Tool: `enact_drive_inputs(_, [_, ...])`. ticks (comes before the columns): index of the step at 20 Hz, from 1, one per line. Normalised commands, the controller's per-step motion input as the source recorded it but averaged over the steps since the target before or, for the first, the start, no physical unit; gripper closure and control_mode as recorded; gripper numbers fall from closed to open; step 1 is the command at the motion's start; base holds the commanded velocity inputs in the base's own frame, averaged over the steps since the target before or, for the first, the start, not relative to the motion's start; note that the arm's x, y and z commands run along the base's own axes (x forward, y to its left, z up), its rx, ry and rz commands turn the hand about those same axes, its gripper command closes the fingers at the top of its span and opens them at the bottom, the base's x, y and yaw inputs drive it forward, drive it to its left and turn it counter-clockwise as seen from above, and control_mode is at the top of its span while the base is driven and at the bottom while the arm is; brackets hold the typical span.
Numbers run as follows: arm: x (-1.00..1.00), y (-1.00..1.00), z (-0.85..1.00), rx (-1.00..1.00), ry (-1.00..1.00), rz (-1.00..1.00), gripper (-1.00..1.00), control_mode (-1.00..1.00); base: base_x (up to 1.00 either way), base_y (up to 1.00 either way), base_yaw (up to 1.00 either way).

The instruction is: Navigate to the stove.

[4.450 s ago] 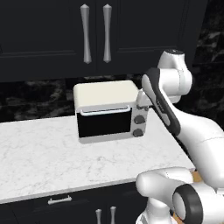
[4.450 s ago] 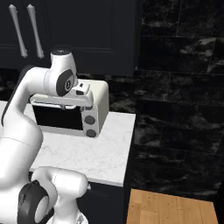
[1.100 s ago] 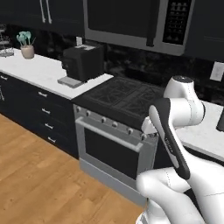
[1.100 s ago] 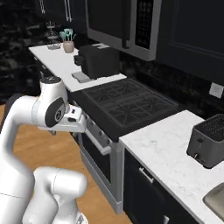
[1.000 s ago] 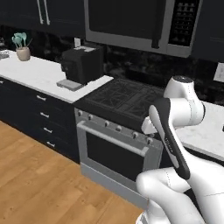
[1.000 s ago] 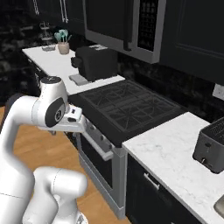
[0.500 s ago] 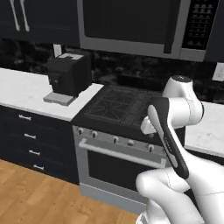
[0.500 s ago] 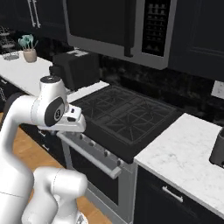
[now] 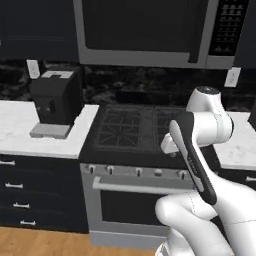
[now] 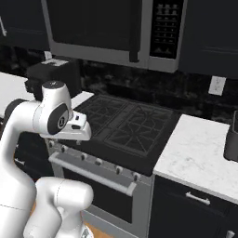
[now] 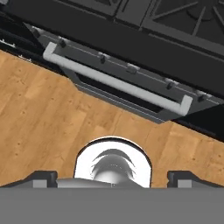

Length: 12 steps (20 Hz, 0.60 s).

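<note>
Swinging round from an angled approach, the base now squarely faces the wide stainless black-topped stove; the fingers are parted wide.

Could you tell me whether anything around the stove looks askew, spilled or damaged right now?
Nothing stands out. The stove sits square between the counters, its grates level, oven door shut and bar handle straight. The coffee machine stands upright on the left counter, and the microwave above is closed.

Flat, even rendered light, no clear source. Dim overall: dark cabinets, backsplash swallow detail. White counter and arm bright, softly shaded. Floor evenly lit, warm. Faint sheen on stove handle. Slightly soft, low-resolution; no glare, no edge distortion.
</note>
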Motion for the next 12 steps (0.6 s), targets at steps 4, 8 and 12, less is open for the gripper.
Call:
enact_drive_inputs(4, [0.00, 0.00, 0.00, 0.00, 0.00, 0.00, -1.00, 1.00, 0.40, 0.69, -0.47])
enact_drive_inputs(8, [0.00, 0.00, 0.00, 0.00, 0.00, 0.00, -1.00, 1.00, 0.48, 0.66, -0.47])
enact_drive_inputs(12, [0.00, 0.00, 0.00, 0.00, 0.00, 0.00, -1.00, 1.00, 0.57, 0.37, -0.40])
